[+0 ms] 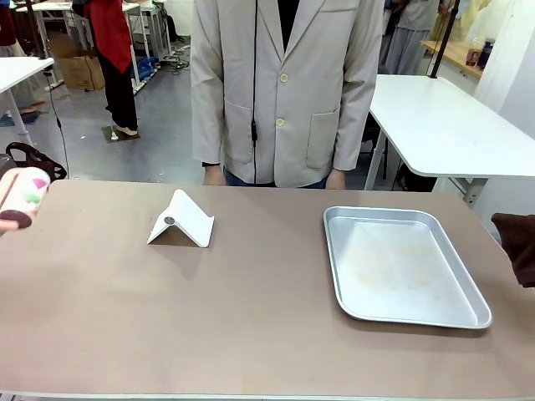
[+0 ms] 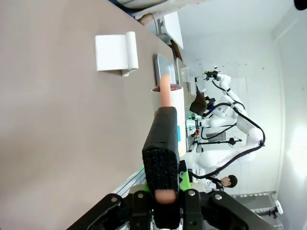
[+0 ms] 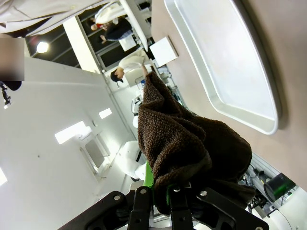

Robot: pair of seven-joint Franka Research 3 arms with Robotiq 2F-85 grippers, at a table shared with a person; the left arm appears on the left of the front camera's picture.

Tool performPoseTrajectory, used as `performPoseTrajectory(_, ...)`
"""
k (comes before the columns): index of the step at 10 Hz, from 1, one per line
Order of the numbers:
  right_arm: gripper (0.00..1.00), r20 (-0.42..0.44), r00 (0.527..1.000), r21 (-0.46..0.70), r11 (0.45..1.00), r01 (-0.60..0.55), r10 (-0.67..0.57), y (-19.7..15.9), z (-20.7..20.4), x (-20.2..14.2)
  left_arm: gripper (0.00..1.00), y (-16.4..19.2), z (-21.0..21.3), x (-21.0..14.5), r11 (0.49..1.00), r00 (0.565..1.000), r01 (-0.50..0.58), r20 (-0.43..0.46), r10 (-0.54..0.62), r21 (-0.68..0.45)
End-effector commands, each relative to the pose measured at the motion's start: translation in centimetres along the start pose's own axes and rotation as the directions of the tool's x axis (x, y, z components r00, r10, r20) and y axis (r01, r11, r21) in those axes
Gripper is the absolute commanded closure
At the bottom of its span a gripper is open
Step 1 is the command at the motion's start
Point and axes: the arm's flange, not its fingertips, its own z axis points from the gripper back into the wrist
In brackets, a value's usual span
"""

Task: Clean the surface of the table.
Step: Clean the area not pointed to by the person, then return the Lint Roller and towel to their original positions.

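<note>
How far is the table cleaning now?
Both tools have picked up their things: the right tool is shut on a brown cloth, the left tool on a white mug's handle. Wiping has not begun; the stand and tray sit on the table.

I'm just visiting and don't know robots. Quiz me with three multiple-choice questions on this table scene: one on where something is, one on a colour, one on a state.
1. Where does the silver tray lie on the table?
A. toward the robot's right
B. toward the robot's left
C. under the white stand

2. What colour is the cloth in the right gripper?
A. white
B. dark brown
C. blue

3. How is the left gripper?
A. open, holding nothing
B. shut on the white stand
C. shut on a mug's pinkish handle

Answers: 1 A, the tray sits right of the white stand in the front view. 2 B, the right wrist view shows brown fabric. 3 C, its fingers clamp the handle in the left wrist view.
</note>
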Motion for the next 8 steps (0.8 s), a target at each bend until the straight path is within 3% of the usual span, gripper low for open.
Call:
performPoseTrajectory(1, 0.89, -0.011, 1.000, -0.002, 1.000, 0.007, -0.007, 0.59, 0.05, -0.53, 0.78, 1.84, 0.55, -0.97, 0.999, 1.000, -0.007, -0.028, 0.006, -0.046)
performPoseTrajectory(2, 0.89, -0.011, 1.000, -0.002, 1.000, 0.007, -0.007, 0.59, 0.05, -0.53, 0.78, 2.35, 0.99, -1.00, 0.999, 0.998, -0.011, -0.057, 0.008, -0.053)
performPoseTrajectory(3, 0.89, -0.011, 1.000, -0.002, 1.000, 0.007, -0.007, 0.59, 0.05, -0.53, 0.78, 1.36, 0.27, -1.03, 1.000, 1.000, -0.018, -0.004, 0.018, -0.013)
performPoseTrajectory(8, 0.89, -0.011, 1.000, -0.002, 1.000, 0.007, -0.007, 0.59, 0.05, -0.53, 0.78, 1.36, 0.27, -1.03, 1.000, 1.000, -0.018, -0.004, 0.018, -0.013)
